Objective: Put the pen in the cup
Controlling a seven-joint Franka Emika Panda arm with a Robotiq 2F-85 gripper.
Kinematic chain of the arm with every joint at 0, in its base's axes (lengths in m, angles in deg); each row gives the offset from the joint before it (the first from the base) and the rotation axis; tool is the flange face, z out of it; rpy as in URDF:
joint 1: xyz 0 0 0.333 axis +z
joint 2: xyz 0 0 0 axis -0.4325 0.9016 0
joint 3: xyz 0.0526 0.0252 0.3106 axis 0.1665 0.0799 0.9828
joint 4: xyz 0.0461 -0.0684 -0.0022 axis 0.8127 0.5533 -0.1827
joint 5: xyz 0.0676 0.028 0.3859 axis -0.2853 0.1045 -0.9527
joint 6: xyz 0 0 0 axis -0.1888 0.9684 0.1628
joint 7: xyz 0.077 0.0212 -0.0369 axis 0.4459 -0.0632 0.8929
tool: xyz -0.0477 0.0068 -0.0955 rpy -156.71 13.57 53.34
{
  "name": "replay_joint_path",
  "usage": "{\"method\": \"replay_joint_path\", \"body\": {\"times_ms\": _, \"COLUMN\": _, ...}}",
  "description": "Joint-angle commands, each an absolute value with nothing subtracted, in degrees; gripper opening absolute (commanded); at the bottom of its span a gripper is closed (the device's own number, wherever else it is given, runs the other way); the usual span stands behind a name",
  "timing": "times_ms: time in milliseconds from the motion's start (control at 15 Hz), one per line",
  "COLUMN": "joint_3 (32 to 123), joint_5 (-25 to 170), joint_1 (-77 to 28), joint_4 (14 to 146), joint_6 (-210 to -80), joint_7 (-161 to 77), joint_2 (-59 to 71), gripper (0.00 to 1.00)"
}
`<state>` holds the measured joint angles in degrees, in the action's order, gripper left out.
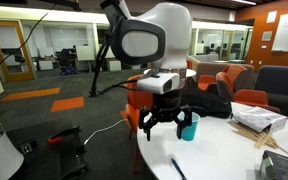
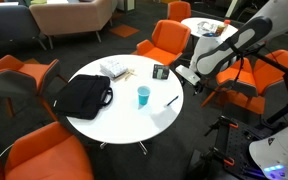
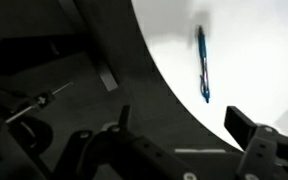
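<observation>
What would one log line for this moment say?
pincer: open, empty, near table edge | pen: lying on table, not gripped | cup: upright, apart from pen

I'm looking at 2 round white tables [image 2: 124, 125] ringed by orange chairs [image 2: 164, 40] on dark carpet [image 2: 189, 150]. In an exterior view, glass-walled offices [image 1: 64, 45] stand behind orange floor stripes [image 1: 34, 95].

no readable text, labels or numbers anywhere
</observation>
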<state>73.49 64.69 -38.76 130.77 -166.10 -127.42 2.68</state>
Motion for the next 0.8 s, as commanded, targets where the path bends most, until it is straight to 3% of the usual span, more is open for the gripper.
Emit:
{"method": "replay_joint_path", "body": {"times_ms": 0, "joint_3": 71.54, "joint_5": 59.35, "joint_1": -37.10, "joint_4": 127.98, "joint_6": -165.36, "joint_7": -123.04, "joint_2": 5.51, "gripper": 1.00}}
{"method": "replay_joint_path", "body": {"times_ms": 733, "joint_3": 67.93, "joint_5": 55.62, "joint_1": -35.13, "joint_4": 110.68, "joint_6": -169.51, "joint_7": -111.44, "joint_2": 27.47, "gripper": 1.00}}
